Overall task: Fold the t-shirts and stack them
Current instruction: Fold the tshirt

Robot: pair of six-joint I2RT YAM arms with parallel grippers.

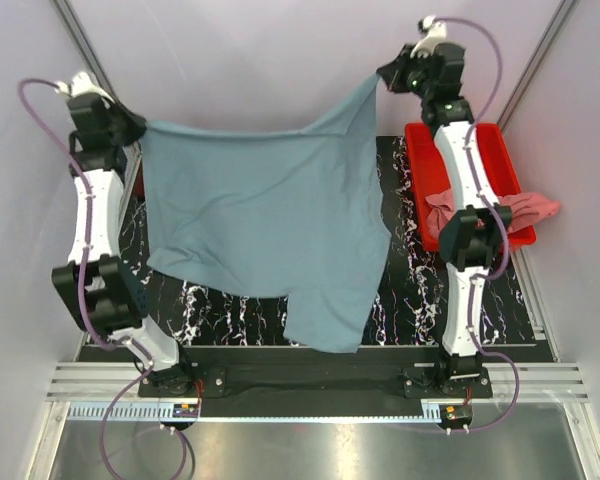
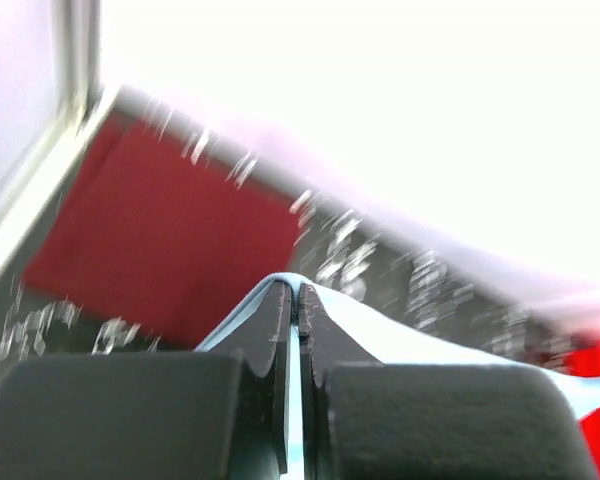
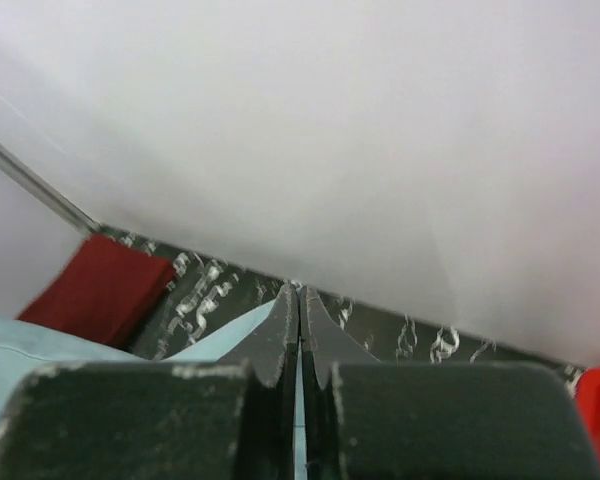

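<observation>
1. Black fingers (image 2: 265, 340) of the left jaws fill the bottom of the left wrist view. They are clenched on a thin edge of the grey-blue t-shirt (image 2: 400, 335), which shows between the tips and on both sides of them.
2. Fingers (image 3: 275, 345) of the right jaws are pressed together in the same way, grasping a strip of the same pale blue cloth.
3. Container: a red tray (image 1: 420, 170) sits at 3 o'clock on the black marbled surface (image 1: 410, 300). It holds the salmon pink t-shirt (image 1: 525, 208), which is crumpled, with part inside the tray and part spilling over the right rim.
4. The maroon t-shirt (image 2: 160, 230) lies flat on the surface at 10 o'clock. In the top view the left arm and the held shirt hide most of it.
5. Arm pose:
   - The left arm (image 1: 95, 200) reaches away from its base, with its wrist raised at 10 o'clock.
   - The right arm (image 1: 470, 200) reaches out above the tray, with its wrist raised at 1 o'clock.
6. Task item position:
   - The grey-blue t-shirt is stretched between the two jaws, one upper corner in each, and hangs spread over the middle of the surface.
   - Its top edge sags between the grips.
   - Its lowest part hangs toward 6 o'clock, near the arm bases.
</observation>
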